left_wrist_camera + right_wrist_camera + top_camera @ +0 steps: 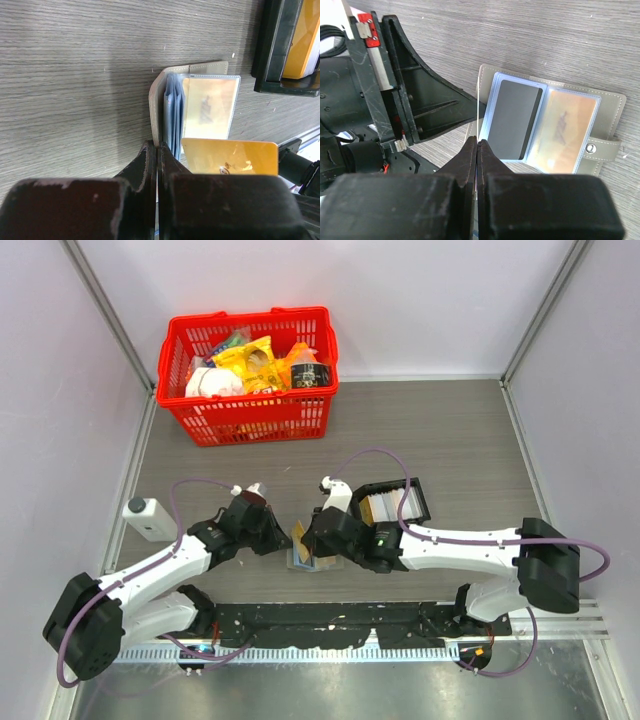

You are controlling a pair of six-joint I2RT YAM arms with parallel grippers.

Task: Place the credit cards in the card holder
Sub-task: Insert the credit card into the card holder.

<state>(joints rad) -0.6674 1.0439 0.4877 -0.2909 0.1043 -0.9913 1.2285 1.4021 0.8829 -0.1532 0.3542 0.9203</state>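
Card holder (pixel 612 107) lies open on the table (pixel 75 75) between both arms. Left gripper (pixel 157 150) is pinched closed on its cover edge. Right gripper (pixel 478 147) clamps an orange card (pixel 230 156) just beside the pockets.

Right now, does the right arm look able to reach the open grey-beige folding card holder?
Probably yes. The right fingers, shut on a thin orange plastic card, hang just over the grey-beige card holder, whose cover the left fingers pinch; nothing lies between.
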